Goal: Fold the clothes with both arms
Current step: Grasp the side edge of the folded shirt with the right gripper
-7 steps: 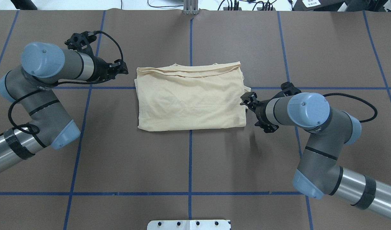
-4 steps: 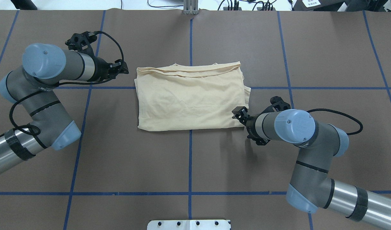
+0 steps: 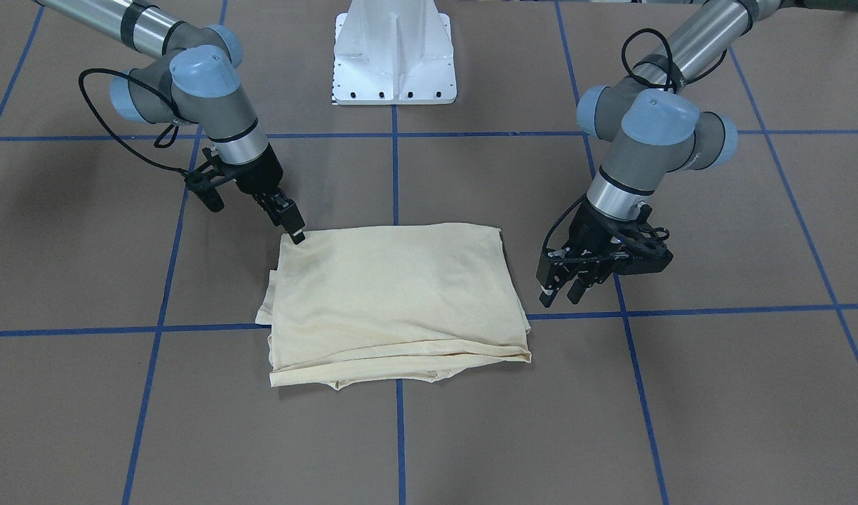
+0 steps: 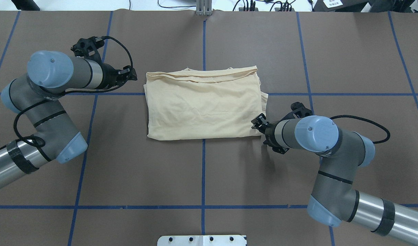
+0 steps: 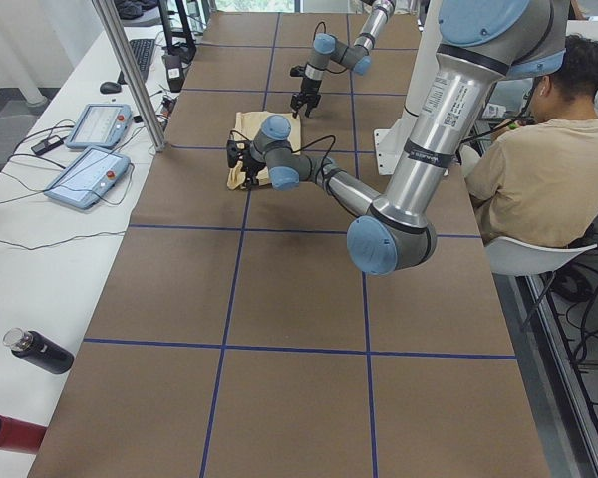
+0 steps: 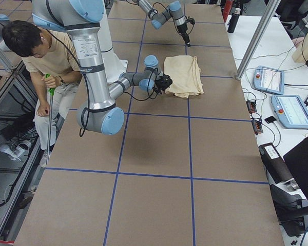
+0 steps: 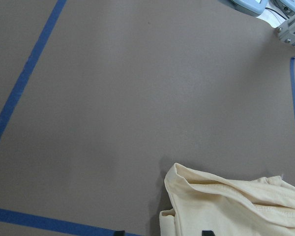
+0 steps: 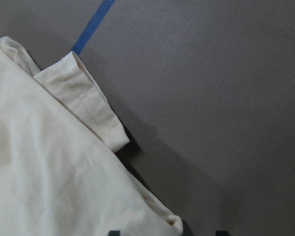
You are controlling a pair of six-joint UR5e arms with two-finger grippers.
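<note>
Front-facing view, T-shirt (image 3: 393, 294): you see it folded into a flat rectangle on the table (image 3: 716, 393), across a blue tape line (image 3: 681, 310).
Front-facing view, right gripper (image 3: 292, 226): its tips point down at the T-shirt corner nearest the robot; you cannot tell whether they touch.
Front-facing view, left gripper (image 3: 562, 291): fingers spread and empty, just beside the opposite T-shirt edge, apart from it.
Overhead view, left gripper (image 4: 131, 73): it is level with the far left corner of the T-shirt (image 4: 202, 106), with a strip of bare table between them.
Overhead view, right gripper (image 4: 257, 122): it sits at the right edge, near the near right corner.
Left side view: the near arm reaches to the T-shirt (image 5: 241, 124); a seated person (image 5: 538, 169) is behind the robot.
Right side view: the right gripper (image 6: 166, 82) meets the T-shirt (image 6: 185, 74) at its near edge.
Left wrist view, fingertips (image 7: 207, 232): set apart; one shows over fabric, the other over bare table, with the T-shirt (image 7: 236, 201) corner low in view.
Right wrist view, fingertips (image 8: 114, 232): set apart and gripping nothing; the T-shirt (image 8: 49, 182) corner lies between them.
</note>
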